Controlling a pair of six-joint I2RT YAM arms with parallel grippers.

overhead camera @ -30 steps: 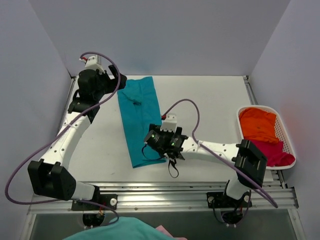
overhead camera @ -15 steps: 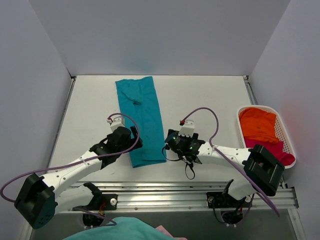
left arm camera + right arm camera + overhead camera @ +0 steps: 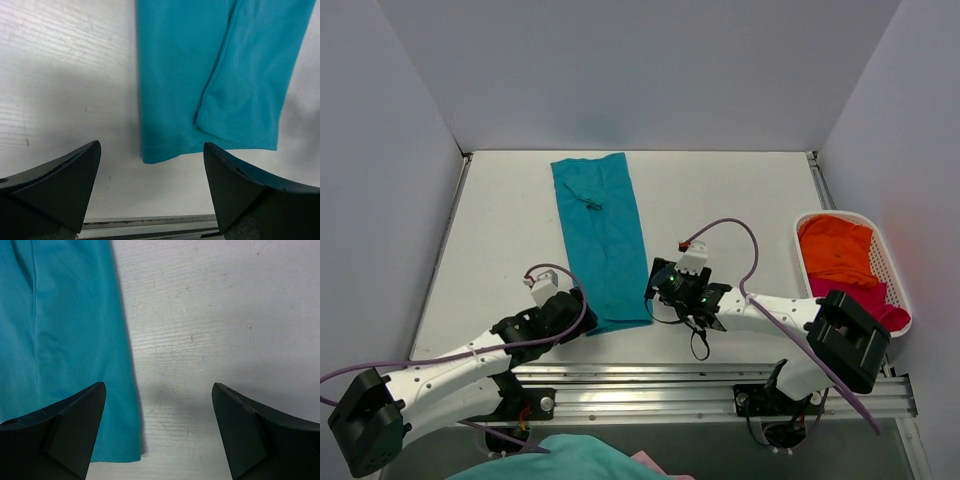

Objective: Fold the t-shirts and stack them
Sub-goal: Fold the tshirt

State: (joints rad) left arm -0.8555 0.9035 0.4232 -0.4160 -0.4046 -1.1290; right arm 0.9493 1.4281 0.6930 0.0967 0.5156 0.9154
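Since a second ago my left arm has swung down from the far left end of the teal t-shirt (image 3: pixel 602 240) to its near hem, and my right gripper (image 3: pixel 658 287) has slid off the cloth to sit just beside the near right corner; the shirt itself has not shifted. It lies on the table (image 3: pixel 740 200) as a long narrow strip, already folded in lengthwise, collar end far from me and hem close to the near edge. I judge it light, limp and a little slippery layer on layer — it will sag and the flaps may slide apart if I lift by one thickness only. So I would pinch the two near corners through every layer, right at the hem. Both sets of jaws stand wide and hold nothing, my left gripper (image 3: pixel 150 152) hanging over the near left corner. My left wrist view shows what the overhead one does not: the edge of the upper flap lying over the lower layer at the hem. My right wrist view shows the straight right edge and a seam line. Only the overhead view shows the whole strip, plus the orange t-shirt (image 3: pixel 835 250) and magenta t-shirt (image 3: pixel 870 305) waiting in the basket (image 3: pixel 903 300) well apart on the right.
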